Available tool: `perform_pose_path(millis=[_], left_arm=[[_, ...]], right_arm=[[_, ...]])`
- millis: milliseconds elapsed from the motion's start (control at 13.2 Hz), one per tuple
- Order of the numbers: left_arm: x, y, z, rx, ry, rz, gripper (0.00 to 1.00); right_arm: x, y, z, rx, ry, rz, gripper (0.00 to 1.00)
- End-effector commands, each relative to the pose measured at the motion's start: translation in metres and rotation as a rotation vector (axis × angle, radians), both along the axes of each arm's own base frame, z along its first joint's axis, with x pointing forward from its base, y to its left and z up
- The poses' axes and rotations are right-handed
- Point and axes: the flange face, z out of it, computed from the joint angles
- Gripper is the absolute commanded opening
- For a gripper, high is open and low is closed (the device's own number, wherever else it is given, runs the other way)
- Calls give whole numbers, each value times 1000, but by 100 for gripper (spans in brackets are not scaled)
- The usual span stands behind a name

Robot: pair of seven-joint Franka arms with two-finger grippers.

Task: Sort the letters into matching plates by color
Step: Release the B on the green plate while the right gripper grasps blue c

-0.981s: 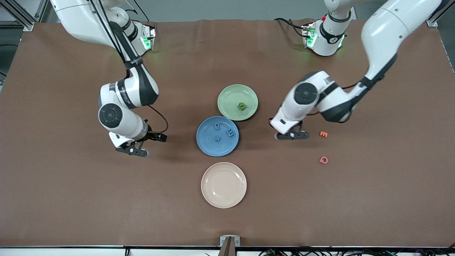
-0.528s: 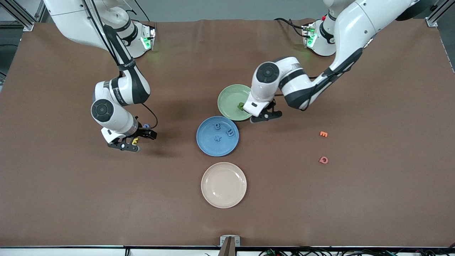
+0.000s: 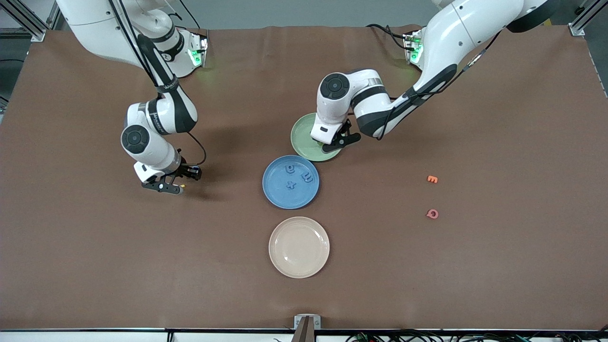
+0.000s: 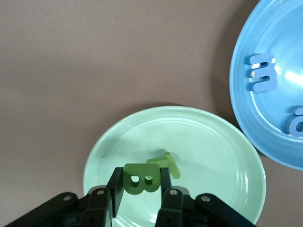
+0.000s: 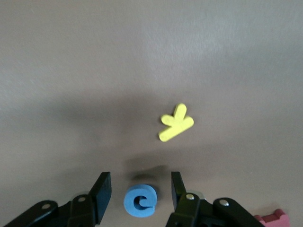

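Occlusion matters most at the green plate [image 3: 305,137]: in the front view the left arm's wrist hides much of it and both green letters. The left wrist view shows the left end effector [image 4: 141,182] above that plate, its fingers clamped on a green letter B [image 4: 140,178], the letter's long axis running across from finger to finger. A second green letter [image 4: 166,165] lies in the plate (shape hard to read).

The right end effector [image 5: 138,191] is low at the right arm's end of the worktop [image 3: 475,266], fingers partly open astride a blue letter without touching it. A yellow letter [image 5: 175,123] lies nearby; a pink piece [image 5: 273,219] is cut off.

The blue plate [image 3: 275,190], nearer the camera than the green plate, holds three blue letters [image 3: 308,177].
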Motion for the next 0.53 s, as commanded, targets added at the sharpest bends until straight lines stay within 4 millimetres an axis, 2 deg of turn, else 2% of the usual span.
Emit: perform_pose_path(millis=[0, 453], left_arm=[[-3, -8, -12, 2, -12, 25, 1], [-6, -14, -20, -5, -6, 23, 1]], right_arm=[[-15, -3, 7, 3, -4, 7, 60], [-28, 1, -3, 7, -1, 1, 60]])
